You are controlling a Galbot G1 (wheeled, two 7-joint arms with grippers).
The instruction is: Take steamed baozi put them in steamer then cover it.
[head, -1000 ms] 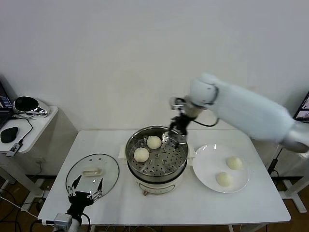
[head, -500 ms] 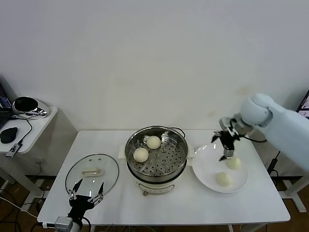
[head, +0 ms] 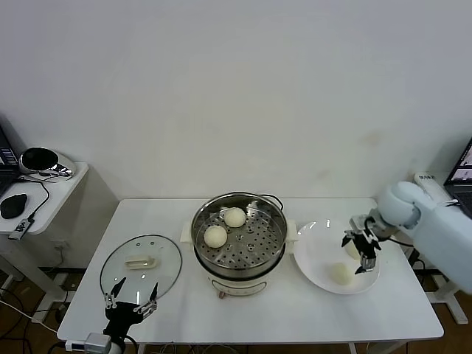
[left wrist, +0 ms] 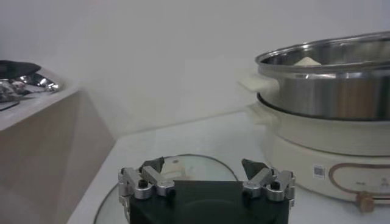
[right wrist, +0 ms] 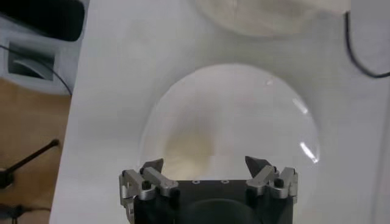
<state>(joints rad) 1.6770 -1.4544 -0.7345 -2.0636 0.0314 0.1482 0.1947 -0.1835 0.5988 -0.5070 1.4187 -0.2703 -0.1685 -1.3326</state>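
Head view: two baozi [head: 225, 226] in steamer [head: 240, 254], two on plate [head: 318, 258].

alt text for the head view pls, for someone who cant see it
The right gripper hangs open over a baozi on the white plate, beside a second baozi. Two baozi already sit in the steamer at the table's centre; the glass cover lies left, near the open left gripper.

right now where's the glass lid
In the head view the glass lid lies flat on the table's left part, beside the steamer, with the open left gripper hovering at its near edge.
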